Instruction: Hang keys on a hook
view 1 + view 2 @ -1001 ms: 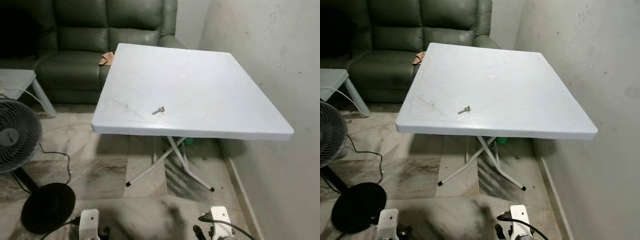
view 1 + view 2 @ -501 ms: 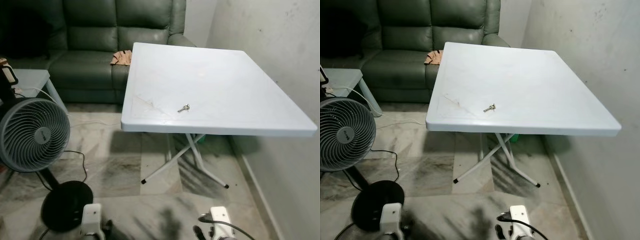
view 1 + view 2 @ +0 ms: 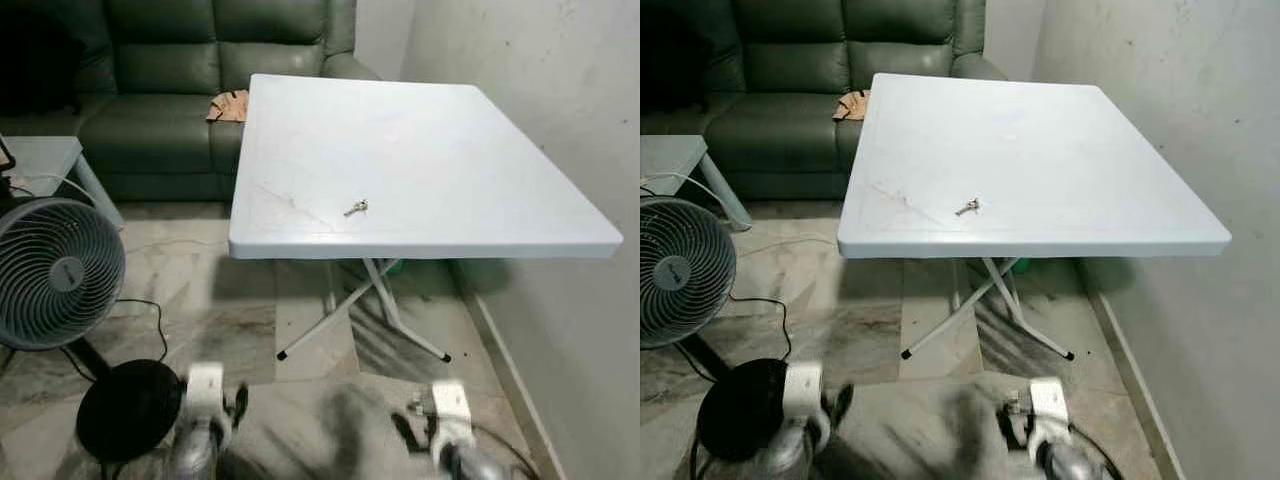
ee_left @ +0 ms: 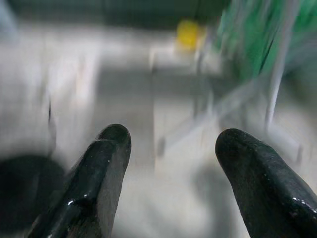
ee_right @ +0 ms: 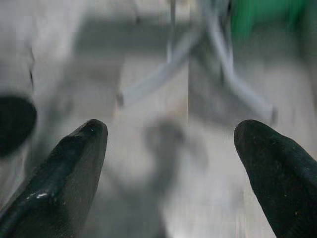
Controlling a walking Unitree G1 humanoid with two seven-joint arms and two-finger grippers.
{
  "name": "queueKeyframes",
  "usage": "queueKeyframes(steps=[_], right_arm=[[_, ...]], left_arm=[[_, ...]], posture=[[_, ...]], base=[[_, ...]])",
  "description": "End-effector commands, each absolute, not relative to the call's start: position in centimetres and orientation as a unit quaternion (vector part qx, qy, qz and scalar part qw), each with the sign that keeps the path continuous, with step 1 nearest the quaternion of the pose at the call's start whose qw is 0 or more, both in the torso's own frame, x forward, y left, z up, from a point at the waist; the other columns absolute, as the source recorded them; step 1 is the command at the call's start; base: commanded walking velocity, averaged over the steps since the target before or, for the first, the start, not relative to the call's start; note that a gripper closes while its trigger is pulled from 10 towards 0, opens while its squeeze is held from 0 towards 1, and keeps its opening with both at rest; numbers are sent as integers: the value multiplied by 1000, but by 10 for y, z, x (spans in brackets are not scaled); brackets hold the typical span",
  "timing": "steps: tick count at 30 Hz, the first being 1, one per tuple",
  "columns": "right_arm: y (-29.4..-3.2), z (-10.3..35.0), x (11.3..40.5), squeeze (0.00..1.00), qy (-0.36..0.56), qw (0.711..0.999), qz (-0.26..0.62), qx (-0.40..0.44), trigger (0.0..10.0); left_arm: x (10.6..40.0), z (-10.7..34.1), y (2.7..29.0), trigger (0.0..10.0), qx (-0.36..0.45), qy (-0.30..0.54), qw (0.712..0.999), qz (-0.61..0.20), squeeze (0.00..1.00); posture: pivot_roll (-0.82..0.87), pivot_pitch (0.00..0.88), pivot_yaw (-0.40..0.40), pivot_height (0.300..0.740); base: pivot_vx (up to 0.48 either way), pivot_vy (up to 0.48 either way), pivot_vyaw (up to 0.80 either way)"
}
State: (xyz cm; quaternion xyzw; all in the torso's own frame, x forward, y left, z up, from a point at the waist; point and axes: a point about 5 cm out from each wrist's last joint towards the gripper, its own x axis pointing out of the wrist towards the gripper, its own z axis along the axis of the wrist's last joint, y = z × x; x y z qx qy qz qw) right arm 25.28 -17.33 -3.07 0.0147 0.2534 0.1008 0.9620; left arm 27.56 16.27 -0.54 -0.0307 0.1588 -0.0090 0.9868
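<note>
Both silver arms have risen higher into the head views since half a second ago and now show as motion-blurred shapes low over the floor; the whole picture has also shifted, so the camera has moved, while the keys hold the same spot on the desk

Item 1: small silver bunch of keys point(image 3: 355, 208), lying flat on the white square folding plastic desk point(image 3: 480, 170), near its front edge and closer to the front-left corner than the front-right, touched by nothing

Item 2: left claw point(image 4: 171, 148), low over the pale marbled tile floor point(image 3: 300, 330), well short of the desk's front edge; its two black fingers point(image 4: 101, 168) stand apart with nothing between them

Item 3: right claw point(image 5: 171, 144), likewise low over the floor before the desk, its black fingers point(image 5: 69, 163) spread wide and empty; the desk's crossed white metal legs point(image 3: 375, 300) appear blurred beyond them

Item 4: dark green leather sofa point(image 3: 150, 90) behind the desk's far-left corner, with a crumpled tan cloth point(image 3: 228, 105) on its seat just beside the desk's left edge

Item 5: grey round standing fan point(image 3: 55, 272) on a black disc base point(image 3: 128, 408), left of the desk, black cord trailing over the floor

Item 6: scuffed off-white wall point(image 3: 560, 120) along the desk's right edge
</note>
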Motion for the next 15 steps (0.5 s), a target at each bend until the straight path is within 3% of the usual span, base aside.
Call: queueKeyframes(steps=[1, 15], right_arm=[[-174, -21, 260, 0, 220, 970, 104, 22, 10000], [-162, 45, 302, 0, 40, 990, 134, 27, 10000]], left_arm=[[282, 8, 170, 10000, -36, 117, 992, -1, 0], [296, 77, 174, 10000, -41, -33, 998, -25, 0]], posture=[[-58, 0, -39, 724], [-72, 0, -27, 724]], base=[[0, 0, 0], [0, 0, 0]])
